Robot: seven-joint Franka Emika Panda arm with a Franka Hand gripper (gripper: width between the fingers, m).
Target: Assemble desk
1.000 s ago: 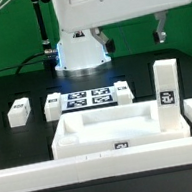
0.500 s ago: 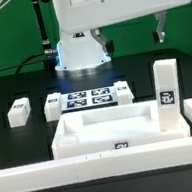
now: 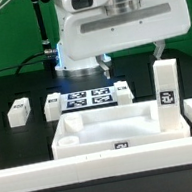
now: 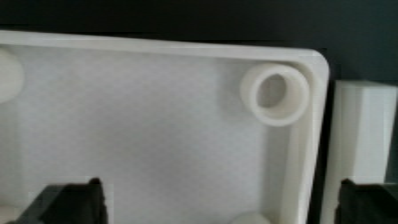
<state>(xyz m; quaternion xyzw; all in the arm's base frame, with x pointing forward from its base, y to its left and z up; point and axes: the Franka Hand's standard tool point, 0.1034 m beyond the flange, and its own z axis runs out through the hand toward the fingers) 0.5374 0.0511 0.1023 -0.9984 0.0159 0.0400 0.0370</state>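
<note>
Gripper (image 3: 132, 61) first: there is one, on the single arm (image 3: 112, 20), and its jaws stand wide apart with nothing between them. It hangs above the table (image 3: 11, 83) and touches no part.

Directly beneath it, the wrist view shows the one desk panel (image 4: 143, 130) lying flat with its raised rim up. The two fingertips (image 4: 71, 200) straddle a stretch of the panel's inner face. Four round corner sockets show there. One is whole (image 4: 276, 95), close inside the rim's corner, and the other three are cut off by the picture's edges. Just outside the rim, past the whole socket, a white piece (image 4: 365, 130) is separated from the panel by a dark gap. I cannot tell from that view which part it is.

In the exterior view the panel (image 3: 100, 129) sits below the gripper and a little nearer the camera. Four legs can be counted.
- The upright leg (image 3: 166, 94) stands below the gripper's finger on the exterior view's right, in the panel's corner, tag facing the camera.
- Two lying legs sit below the gripper and behind the panel. One (image 3: 123, 87) is on the exterior view's right of the marker board (image 3: 87, 97) and one (image 3: 53, 103) is on its left, each just beside the board.
- The fourth leg (image 3: 18, 110) lies well apart from the gripper, further toward the exterior view's left.

Just outside the panel is the one border rail (image 3: 106, 165). It is long and low, runs along the front of the table and turns back at the exterior view's right.
</note>
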